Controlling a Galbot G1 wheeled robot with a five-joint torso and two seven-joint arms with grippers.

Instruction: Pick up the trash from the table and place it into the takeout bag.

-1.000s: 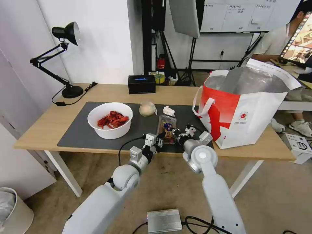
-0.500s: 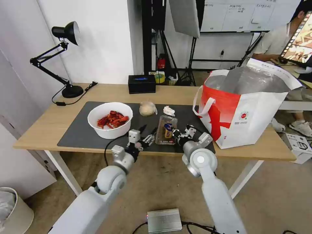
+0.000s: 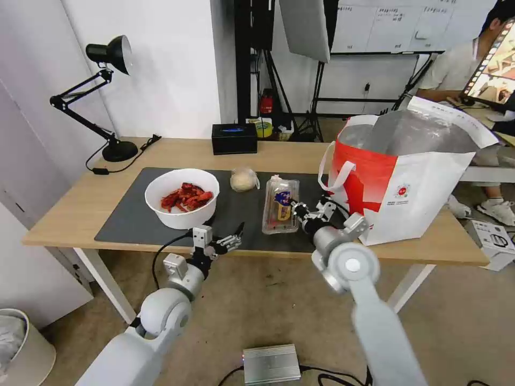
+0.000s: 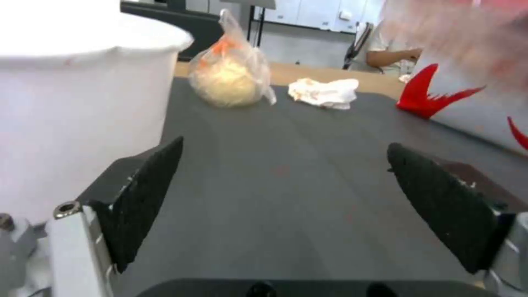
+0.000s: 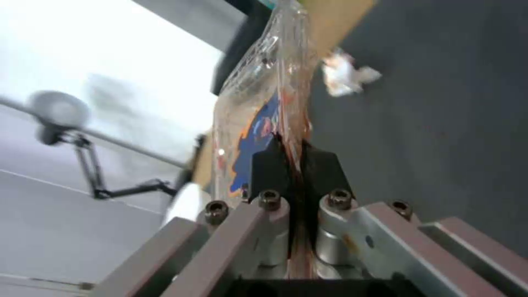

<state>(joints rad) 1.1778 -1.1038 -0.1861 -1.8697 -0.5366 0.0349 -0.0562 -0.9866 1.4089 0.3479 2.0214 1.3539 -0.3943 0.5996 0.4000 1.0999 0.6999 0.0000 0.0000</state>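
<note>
Lifted since a second ago, the clear clamshell tray (image 3: pixel 281 206) now hangs above the dark mat (image 3: pixel 131 222), pinched at its edge by the right gripper (image 3: pixel 296 209), just beside the takeout bag (image 3: pixel 399 185). On the table (image 3: pixel 70 214), the white bowl (image 3: pixel 181 198) sits near the wrapped beige lump (image 3: pixel 243 179) and crumpled tissue (image 4: pixel 324 93). At the mat's near edge, the left gripper (image 3: pixel 232 242) has pulled back, fingers (image 4: pixel 146 198) spread wide, grasping nothing.
</note>
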